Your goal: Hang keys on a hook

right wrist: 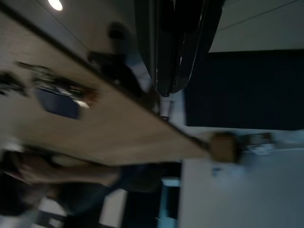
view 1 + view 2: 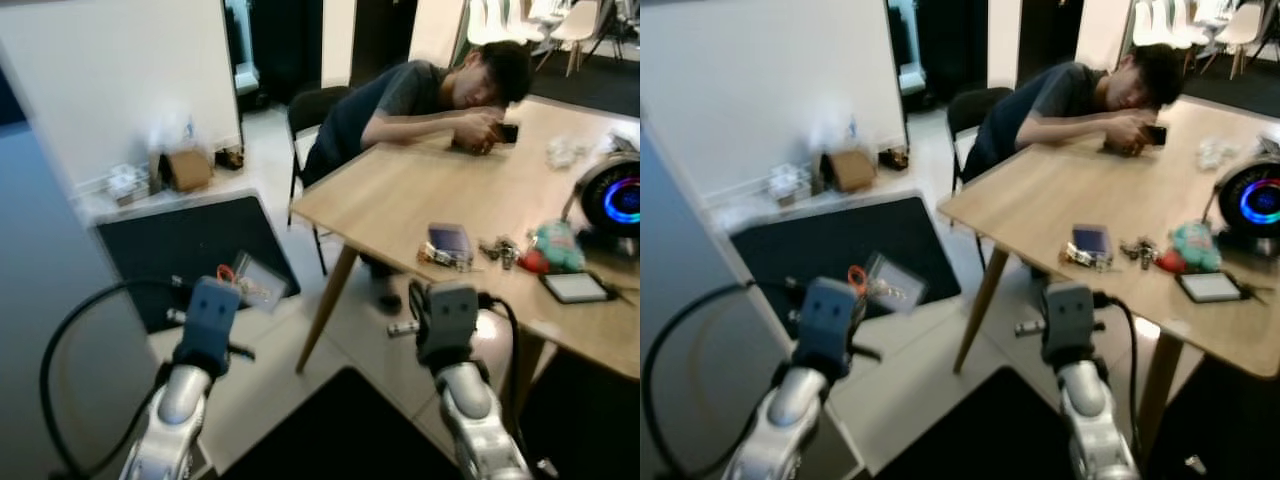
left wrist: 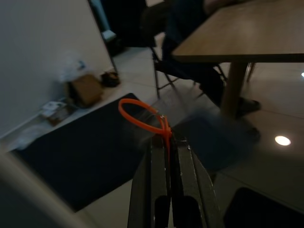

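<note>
Down at the bottom of the head view, the left gripper (image 3: 167,142) has its two black fingers pinched together on an orange loop (image 3: 142,116), and that is how the keys (image 2: 250,288) are being carried, pinched by the cord so they swing free and the loop stays open for a hook. In the left-centre of the frame they jut out beyond the gripper with a clear tag, long axis running right and slightly down from the orange loop (blurred, so individual keys can't be made out). Lower right, the right gripper (image 1: 170,90) rides empty, fingertips together. Further back, the wooden table (image 2: 420,190) fills the right side with a small bunch of clutter (image 2: 500,250), and a person (image 2: 420,100) leans on its far edge. I can't pick out a hook anywhere.
</note>
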You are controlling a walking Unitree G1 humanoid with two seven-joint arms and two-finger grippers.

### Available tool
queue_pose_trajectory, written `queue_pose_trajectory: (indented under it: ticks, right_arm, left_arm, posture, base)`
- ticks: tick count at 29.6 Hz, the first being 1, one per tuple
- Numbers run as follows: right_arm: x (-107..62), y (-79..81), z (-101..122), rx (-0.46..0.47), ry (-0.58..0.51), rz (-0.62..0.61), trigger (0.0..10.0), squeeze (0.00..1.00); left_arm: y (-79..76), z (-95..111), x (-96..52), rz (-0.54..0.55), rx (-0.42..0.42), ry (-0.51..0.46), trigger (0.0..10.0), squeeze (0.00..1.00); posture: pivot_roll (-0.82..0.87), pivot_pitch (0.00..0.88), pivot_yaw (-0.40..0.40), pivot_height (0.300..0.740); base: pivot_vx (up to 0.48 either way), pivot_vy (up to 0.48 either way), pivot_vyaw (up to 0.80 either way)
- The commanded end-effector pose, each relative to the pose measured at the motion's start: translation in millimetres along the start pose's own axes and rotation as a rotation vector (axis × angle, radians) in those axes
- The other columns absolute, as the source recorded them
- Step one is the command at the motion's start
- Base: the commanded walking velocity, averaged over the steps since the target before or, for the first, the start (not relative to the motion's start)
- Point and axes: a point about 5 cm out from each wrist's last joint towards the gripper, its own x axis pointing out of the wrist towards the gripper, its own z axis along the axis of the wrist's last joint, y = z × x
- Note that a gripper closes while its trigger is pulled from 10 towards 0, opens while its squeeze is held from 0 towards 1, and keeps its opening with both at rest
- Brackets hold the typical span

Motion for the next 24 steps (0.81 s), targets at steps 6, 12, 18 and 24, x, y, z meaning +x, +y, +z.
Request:
queue_pose_trajectory:
  ticks: [6, 12, 18, 24]
  right_arm:
    - [-0.3, -1.6, -1.0, -0.004, 0.002, -0.006, 10.0, 0.00]
    - [-0.2, -1.9, -0.9, -0.004, 0.001, -0.007, 10.0, 0.00]
    - [0.0, -1.5, -1.1, -0.006, 0.001, -0.008, 10.0, 0.00]
    - [0.1, -1.2, -1.1, -0.011, -0.001, -0.004, 10.0, 0.00]
  left_arm:
    - [1.6, -1.4, -1.1, 0.007, 0.007, 0.007, 10.0, 0.00]
    - [1.4, -0.7, -0.4, 0.003, 0.010, 0.004, 10.0, 0.00]
    - [1.6, -0.9, 0.1, 0.002, 0.018, 0.006, 10.0, 0.00]
    - [1.4, -1.8, 0.5, 0.002, 0.024, 0.009, 10.0, 0.00]
  posture:
    - [0.10, 0.098, 0.040, 0.740]
    - [0.10, 0.098, 0.042, 0.740]
    - [0.10, 0.096, 0.044, 0.740]
    - [0.10, 0.094, 0.043, 0.740]
  base:
    - [0.000, 0.000, 0.00]
    - [0.000, 0.000, 0.00]
    - [0.000, 0.000, 0.00]
    - [0.000, 0.000, 0.00]
